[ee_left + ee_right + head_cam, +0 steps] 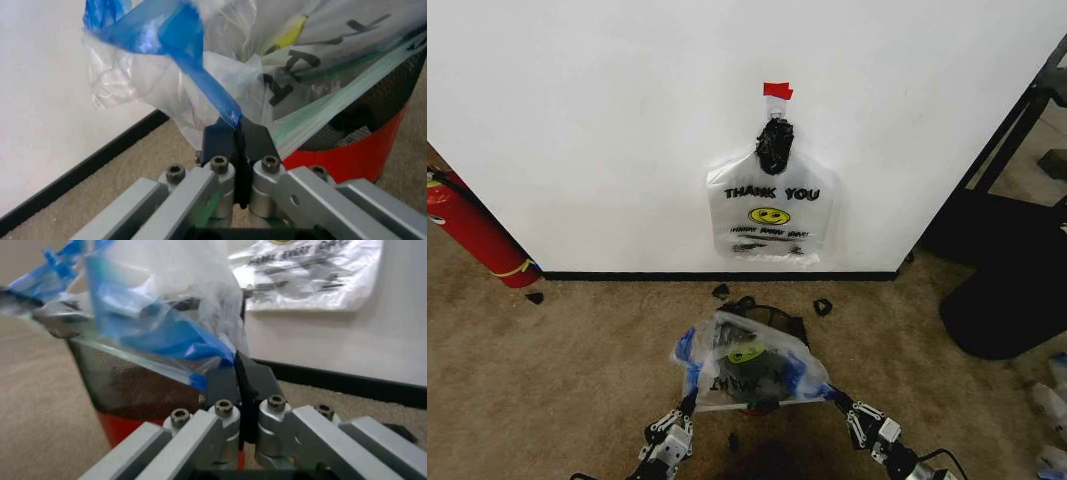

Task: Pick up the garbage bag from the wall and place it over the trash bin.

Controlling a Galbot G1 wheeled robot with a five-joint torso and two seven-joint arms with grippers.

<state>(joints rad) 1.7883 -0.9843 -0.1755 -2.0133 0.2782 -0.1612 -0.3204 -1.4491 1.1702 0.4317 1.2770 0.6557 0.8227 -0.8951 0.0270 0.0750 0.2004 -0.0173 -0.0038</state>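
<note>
While both arms reach in low from the near edge of the head view, a garbage bag point(749, 362) is stretched between them over the trash bin point(772, 318), which stands on the brown carpet point(577, 370) just in front of the wall point(627, 120). The left gripper point(689, 400) has the bag's blue-patched near-left corner, the right gripper point(835, 397) its near-right corner, and the bag's near hem runs taut between the 2. Its black lettering faces the robot upside down, with a yellow smiley above it. A 2nd bag point(770, 205) hangs on the wall under a piece of red tape point(778, 91); it reads "THANK YOU" over a yellow smiley, with a smaller line below that I cannot make out for sure. A red fire extinguisher point(472, 232) leans at the far left, and small black scraps point(823, 307) lie by the black baseboard point(677, 275).

From the left wrist, the left gripper point(238, 134) has its black fingertips pressed together on a blue strip point(193, 65) of the bag point(220, 80). The bag's hem lies over the bin's mesh rim point(373, 90), with the red base point(347, 155) below.

From the right wrist, the right gripper point(237, 372) is likewise pinched closed on a blue fold of the bag point(167, 315), just beside the mesh bin point(133, 385). Behind it, the hanging bag point(313, 275) shows the words "EVERY DAY".
</note>
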